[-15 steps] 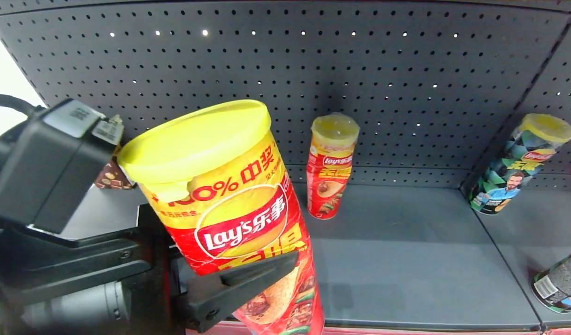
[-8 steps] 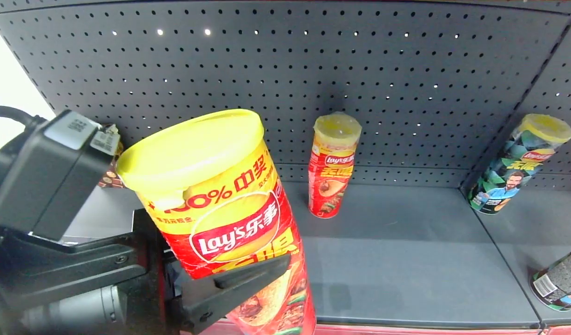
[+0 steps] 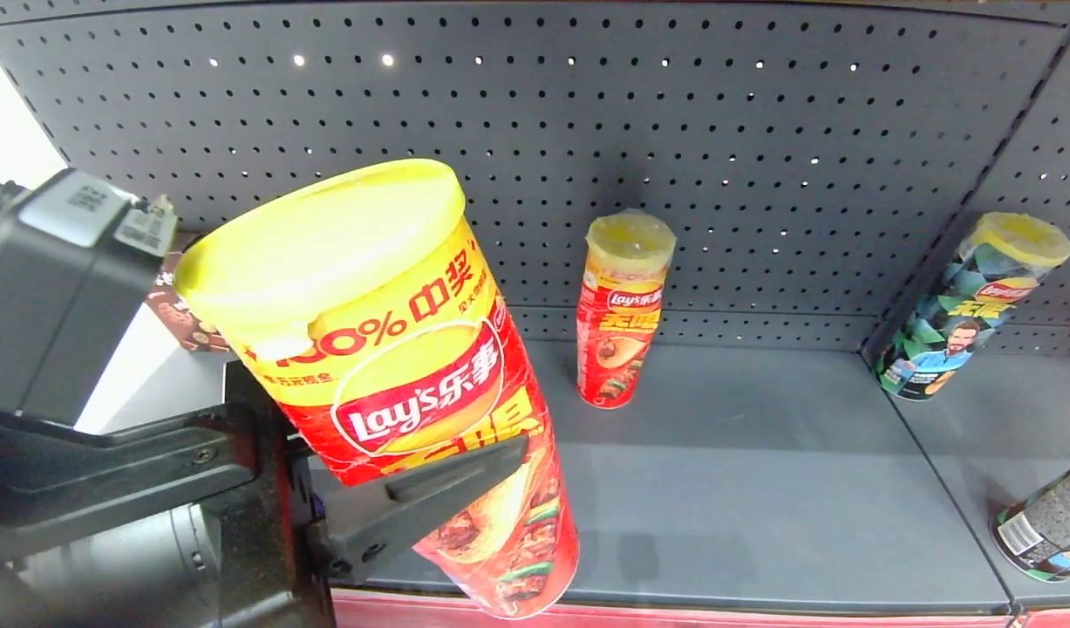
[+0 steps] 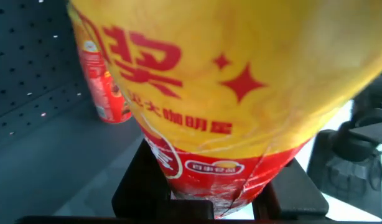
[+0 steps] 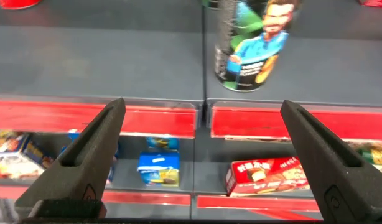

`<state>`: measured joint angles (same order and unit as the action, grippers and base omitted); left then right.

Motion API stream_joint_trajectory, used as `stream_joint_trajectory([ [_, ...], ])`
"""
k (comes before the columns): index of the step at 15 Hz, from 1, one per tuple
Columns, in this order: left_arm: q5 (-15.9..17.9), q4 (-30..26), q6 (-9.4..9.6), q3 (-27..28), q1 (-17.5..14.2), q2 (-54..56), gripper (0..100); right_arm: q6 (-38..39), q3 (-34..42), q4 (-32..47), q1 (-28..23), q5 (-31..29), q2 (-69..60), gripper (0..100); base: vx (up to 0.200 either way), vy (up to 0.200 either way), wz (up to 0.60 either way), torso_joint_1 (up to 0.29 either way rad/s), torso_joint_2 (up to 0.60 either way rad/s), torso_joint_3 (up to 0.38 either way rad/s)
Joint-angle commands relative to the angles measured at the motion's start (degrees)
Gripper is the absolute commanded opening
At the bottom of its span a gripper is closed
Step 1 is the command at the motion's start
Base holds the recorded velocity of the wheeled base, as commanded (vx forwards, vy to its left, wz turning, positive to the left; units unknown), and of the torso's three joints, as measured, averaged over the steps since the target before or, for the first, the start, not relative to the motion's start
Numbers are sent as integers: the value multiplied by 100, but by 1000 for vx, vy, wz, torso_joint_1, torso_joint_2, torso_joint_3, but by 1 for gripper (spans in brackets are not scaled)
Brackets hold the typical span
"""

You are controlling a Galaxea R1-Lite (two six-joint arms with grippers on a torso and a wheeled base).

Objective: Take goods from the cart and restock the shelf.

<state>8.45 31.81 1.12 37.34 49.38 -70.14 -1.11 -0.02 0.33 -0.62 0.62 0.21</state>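
My left gripper (image 3: 325,471) is shut on a red chip can with a yellow lid (image 3: 386,384), held tilted at the front left edge of the grey shelf (image 3: 744,488). In the left wrist view the same can (image 4: 228,99) sits between the black fingers (image 4: 141,186). A second red chip can (image 3: 622,310) stands upright near the shelf's pegboard back, right of the held one, and appears as a red can (image 4: 101,81) farther off. My right gripper (image 5: 203,168) is open in front of the shelf's red front strip (image 5: 147,118), below a green chip can (image 5: 253,43).
A green chip can (image 3: 971,310) leans at the back right beside the shelf divider. Another green can (image 3: 1049,532) stands at the far right front. A brown box (image 3: 181,318) sits at the back left. Snack boxes (image 5: 265,174) fill the lower shelf. The shelf's middle has free room.
My left gripper has carried the red can up and to the left over the last half second, after a slight dip. The cans on the shelf stay put.
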Motion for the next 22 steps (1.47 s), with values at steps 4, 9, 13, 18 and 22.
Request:
stream_joint_trajectory([
  [4, -54, -69, -7, 107, -386, 27, 0, 5, -833, -86, -52, 237, 190, 100, 0, 0, 0, 0, 0, 0],
  [9, -1, -8, -51, 54, -746, -149, 0, -469, -3311, 688, 897, 1863, 2915, 100, 0, 0, 0, 0, 0, 0],
  [13, 8, -8, -59, 45, -931, -219, 0, -610, -3399, 512, 1882, 2135, 3890, 100, 0, 0, 0, 0, 0, 0],
  [18, 8, -8, -59, -25, -992, -193, 0, -601, -3909, 116, 3226, 1537, 5367, 100, 0, 0, 0, 0, 0, 0],
  [22, 104, -8, -59, -25, -1027, -193, 0, -601, -4190, -174, 3622, 1256, 6316, 100, 0, 0, 0, 0, 0, 0],
])
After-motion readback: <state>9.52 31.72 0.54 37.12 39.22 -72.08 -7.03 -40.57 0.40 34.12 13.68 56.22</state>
